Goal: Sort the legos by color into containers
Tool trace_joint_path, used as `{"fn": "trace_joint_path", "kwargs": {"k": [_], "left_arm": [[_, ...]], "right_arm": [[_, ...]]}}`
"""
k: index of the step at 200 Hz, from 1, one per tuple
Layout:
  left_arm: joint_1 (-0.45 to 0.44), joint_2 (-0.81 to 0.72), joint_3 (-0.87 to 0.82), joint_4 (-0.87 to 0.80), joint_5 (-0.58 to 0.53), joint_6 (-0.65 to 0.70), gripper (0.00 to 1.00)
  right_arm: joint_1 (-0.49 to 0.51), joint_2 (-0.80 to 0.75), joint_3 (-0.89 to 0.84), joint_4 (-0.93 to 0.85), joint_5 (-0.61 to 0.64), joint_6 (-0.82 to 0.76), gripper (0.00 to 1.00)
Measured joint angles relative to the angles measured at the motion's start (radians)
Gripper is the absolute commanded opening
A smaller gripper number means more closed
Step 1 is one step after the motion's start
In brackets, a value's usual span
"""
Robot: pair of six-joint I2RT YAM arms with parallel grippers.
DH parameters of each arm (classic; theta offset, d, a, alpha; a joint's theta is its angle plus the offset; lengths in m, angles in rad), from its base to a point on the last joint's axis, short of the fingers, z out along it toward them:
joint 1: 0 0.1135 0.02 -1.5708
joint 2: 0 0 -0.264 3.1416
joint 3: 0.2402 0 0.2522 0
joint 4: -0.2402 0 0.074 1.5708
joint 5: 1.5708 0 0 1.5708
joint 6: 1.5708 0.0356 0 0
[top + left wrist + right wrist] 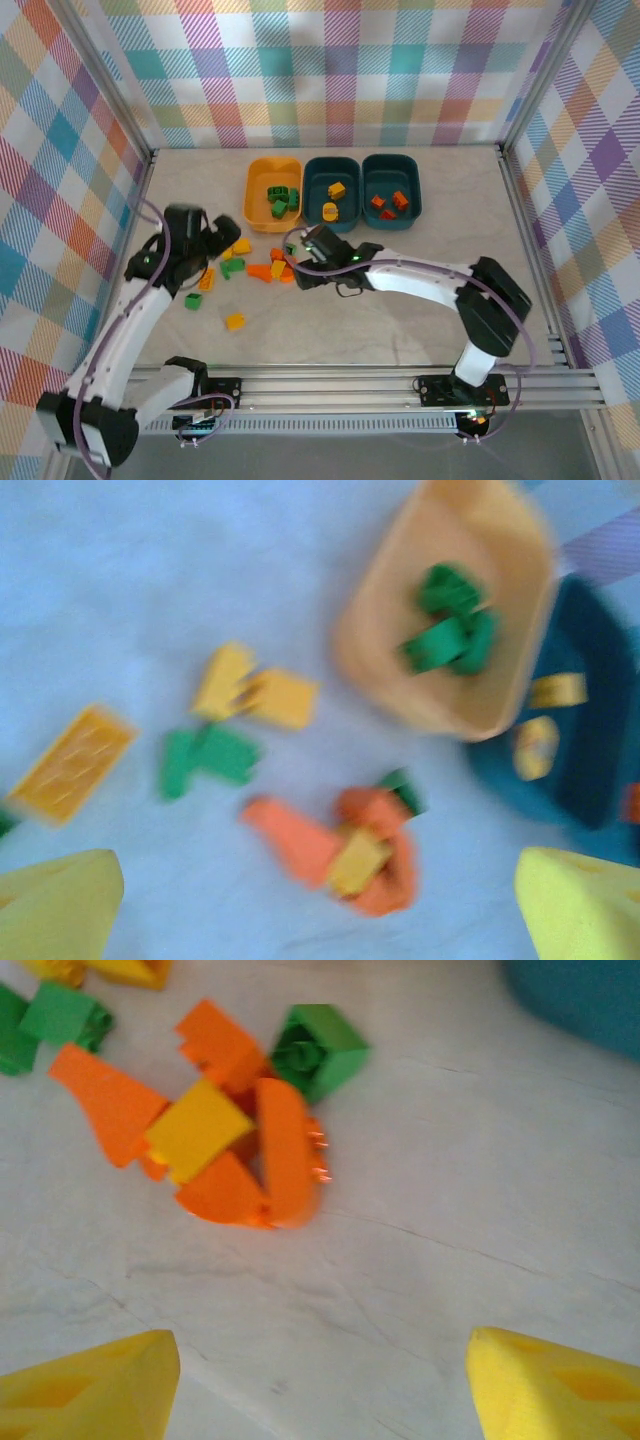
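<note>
The left gripper hangs spread wide and empty over loose legos on the table. The right gripper, likewise spread and empty, hovers near an orange-red pile. Behind, the yellow-orange bin holds green bricks, the middle teal bin yellow bricks, and the right teal bin orange-red bricks.

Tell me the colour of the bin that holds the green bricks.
Yellow-orange. The rounded shallow plastic bin shows best in the top external view.
</note>
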Motion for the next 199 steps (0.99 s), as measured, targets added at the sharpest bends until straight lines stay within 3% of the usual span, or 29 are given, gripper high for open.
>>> {"fn": "trace_joint_path", "kwargs": {"k": [42,61,83,133,199], "left_arm": [[0.001,-0.177,-0.101,-0.164,-0.139,-0.026,1.00],[0.001,-0.222,-0.106,-0.194,-0.168,-0.035,1.00],[0.001,-0.254,-0.127,-0.208,-0.173,-0.061,1.00],[0.001,-0.270,-0.204,-0.213,-0.090,-0.123,1.00],[0.001,-0.289,-0.222,-0.219,-0.026,-0.145,1.00]], "right_arm": [[0.007,0.189,0.161,-0.007,0.022,0.006,0.77],[0.006,0.227,0.196,0.000,0.050,0.015,0.60],[0.006,0.277,0.277,-0.012,0.071,0.014,0.48],[0.006,0.435,0.531,-0.044,0.100,0.053,0.55],[0.006,0.546,0.657,-0.153,0.121,0.109,0.49]]}}
